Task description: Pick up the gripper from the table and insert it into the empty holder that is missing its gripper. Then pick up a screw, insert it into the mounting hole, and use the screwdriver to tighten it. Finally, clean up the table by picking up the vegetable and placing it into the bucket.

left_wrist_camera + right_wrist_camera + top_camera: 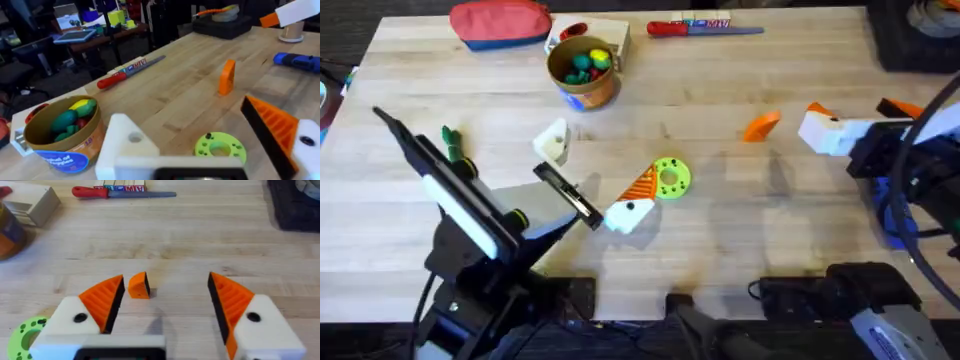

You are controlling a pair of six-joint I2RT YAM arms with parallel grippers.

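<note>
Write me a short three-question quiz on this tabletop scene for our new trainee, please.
1. True or false: the orange fingertip piece lies inside the tan bucket.
2. Which gripper has a white finger lacking its orange pad? A) left gripper B) right gripper C) both
3. Fill in: beside the left gripper's padded finger lies a lime-green ____.

Key: 1 false, it lies on the wooden table; 2 A; 3 ring.
</note>
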